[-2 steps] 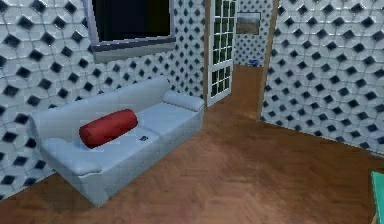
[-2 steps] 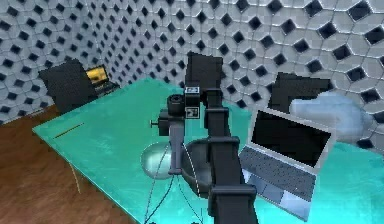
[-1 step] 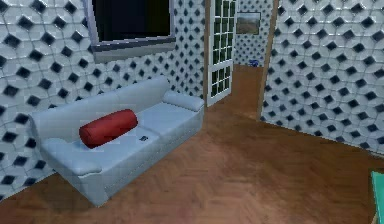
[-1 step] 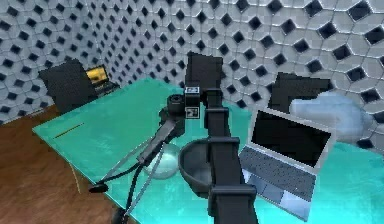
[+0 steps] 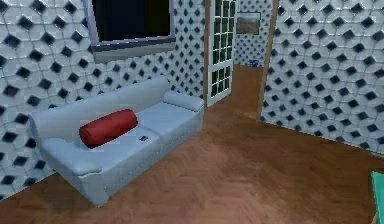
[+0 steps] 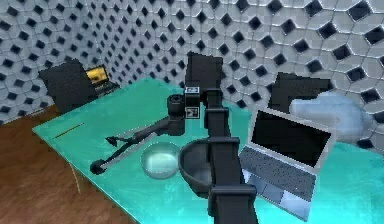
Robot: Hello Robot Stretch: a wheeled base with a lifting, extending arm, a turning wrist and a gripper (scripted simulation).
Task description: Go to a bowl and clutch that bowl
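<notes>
A pale, glassy round bowl (image 6: 159, 160) sits on the teal table (image 6: 120, 115) near its front edge. Right beside it lies a darker bowl (image 6: 198, 166), partly covered by the dark arm bar (image 6: 227, 165). The arm rises from the bottom edge to two white marked squares. Left of the squares is the gripper's dark body, and its thin fingers run down and left over the tabletop. The gripper (image 6: 105, 155) ends left of the pale bowl with bare tabletop behind it and holds nothing.
An open laptop (image 6: 285, 150) stands on the table right of the arm, and another laptop (image 6: 97, 75) with an orange screen stands at the far left. Dark chairs (image 6: 205, 70) ring the table. Ahead are a grey sofa (image 5: 120, 135) with a red cushion (image 5: 108, 128), wood floor and a doorway (image 5: 245, 50).
</notes>
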